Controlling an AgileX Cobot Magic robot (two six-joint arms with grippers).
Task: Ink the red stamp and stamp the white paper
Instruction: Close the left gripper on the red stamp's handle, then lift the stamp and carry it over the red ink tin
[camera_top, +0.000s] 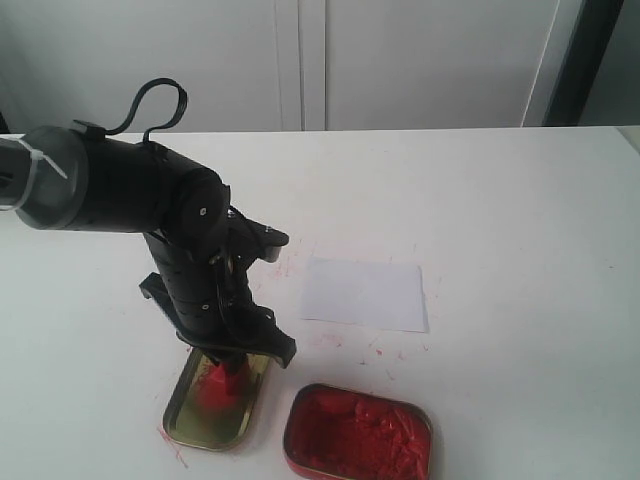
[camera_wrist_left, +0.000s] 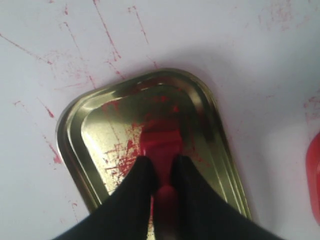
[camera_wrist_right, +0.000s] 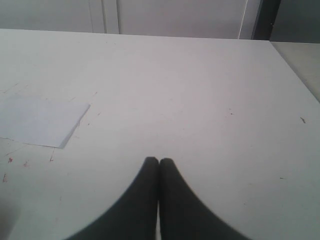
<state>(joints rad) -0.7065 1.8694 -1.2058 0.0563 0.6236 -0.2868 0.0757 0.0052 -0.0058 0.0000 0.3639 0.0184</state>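
The red stamp (camera_wrist_left: 161, 147) is standing upright in the gold tin (camera_wrist_left: 67, 132), its handle pointing up between the left arm's jaws, which are pinching it, part closed. The ink tin (camera_top: 360, 432) is lying just beside on the bench (camera_top: 520, 200), with the white paper (camera_top: 365, 293) beyond. The right arm's jaws are sitting shut and empty.

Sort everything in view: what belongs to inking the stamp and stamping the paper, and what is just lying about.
Belongs to the job:
red stamp, gripped by the left tool
tin of red paste
white paper

Just lying about:
gold tin, smeared red, under the stamp
right tool, shut and holding nothing
red streaks on the table
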